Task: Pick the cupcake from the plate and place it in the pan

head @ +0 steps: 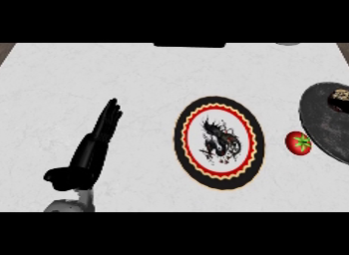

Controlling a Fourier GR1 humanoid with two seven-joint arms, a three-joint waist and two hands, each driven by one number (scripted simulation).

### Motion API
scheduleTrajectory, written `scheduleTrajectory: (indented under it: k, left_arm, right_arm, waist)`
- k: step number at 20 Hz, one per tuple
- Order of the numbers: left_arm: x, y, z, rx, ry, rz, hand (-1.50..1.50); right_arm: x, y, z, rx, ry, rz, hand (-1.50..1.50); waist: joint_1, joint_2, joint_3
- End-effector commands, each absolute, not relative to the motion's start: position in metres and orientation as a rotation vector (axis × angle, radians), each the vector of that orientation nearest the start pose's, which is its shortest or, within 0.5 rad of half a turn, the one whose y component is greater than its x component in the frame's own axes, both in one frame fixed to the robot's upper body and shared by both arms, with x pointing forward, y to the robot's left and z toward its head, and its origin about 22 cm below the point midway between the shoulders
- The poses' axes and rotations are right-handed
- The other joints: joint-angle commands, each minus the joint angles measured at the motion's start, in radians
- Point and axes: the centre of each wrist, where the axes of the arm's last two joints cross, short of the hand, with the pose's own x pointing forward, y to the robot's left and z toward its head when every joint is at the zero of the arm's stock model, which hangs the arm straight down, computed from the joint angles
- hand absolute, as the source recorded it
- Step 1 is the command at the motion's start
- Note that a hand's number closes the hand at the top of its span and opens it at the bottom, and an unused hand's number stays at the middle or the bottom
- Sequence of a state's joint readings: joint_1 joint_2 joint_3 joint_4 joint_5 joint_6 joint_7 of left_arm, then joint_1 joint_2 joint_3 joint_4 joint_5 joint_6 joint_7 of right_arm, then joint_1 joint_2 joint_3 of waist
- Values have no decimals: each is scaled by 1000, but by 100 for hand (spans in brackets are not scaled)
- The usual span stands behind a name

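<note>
Cupcake (345, 94) already in the pan (326, 124) at 3 o'clock; plate (219, 143) dead centre – tomato (298, 143) just beside; left hand (96, 144) at 8 o'clock, fingers straight, grasping nothing.

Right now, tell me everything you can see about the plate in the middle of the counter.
The plate is round, with a black outer rim, a red and yellow zigzag band, and a white centre bearing a dark dragon-like figure. It looks glazed, like ceramic. It lies flat on the white counter, nothing on it and nothing touching it. The left hand is to its left, the tomato to its right.
</note>
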State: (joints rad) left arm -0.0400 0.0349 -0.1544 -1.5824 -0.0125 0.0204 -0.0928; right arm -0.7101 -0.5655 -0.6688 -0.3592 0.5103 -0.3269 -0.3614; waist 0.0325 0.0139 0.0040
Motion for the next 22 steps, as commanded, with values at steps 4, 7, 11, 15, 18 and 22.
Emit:
scheduleTrajectory:
  k: [4,7,11,15,18,22]
  left_arm:
    - [251,212,17,-57,-1708,-126,0]
    - [251,204,-1,-44,-1706,-132,0]
    - [254,208,7,-54,-1686,-126,0]
    - [240,197,9,-23,-1683,-113,0]
    - [244,225,17,-52,-1694,-117,0]
    - [236,202,12,-54,-1695,-134,0]
  right_arm:
    - [310,-496,31,-850,-1505,-239,-150]
    - [287,-520,36,-760,-1550,-260,-150]
    - [266,-534,31,-593,-1584,-201,-150]
    - [235,-535,9,-559,-1617,-142,-150]
    - [219,-546,19,-549,-1623,-104,-150]
    - [189,-544,16,-571,-1643,-78,-150]
  waist:
    - [-24,-10,-2]
    - [-46,-15,-4]
    - [-40,-14,-4]
    - [-42,-17,-5]
    - [-40,-17,-5]
    - [-43,-18,-5]
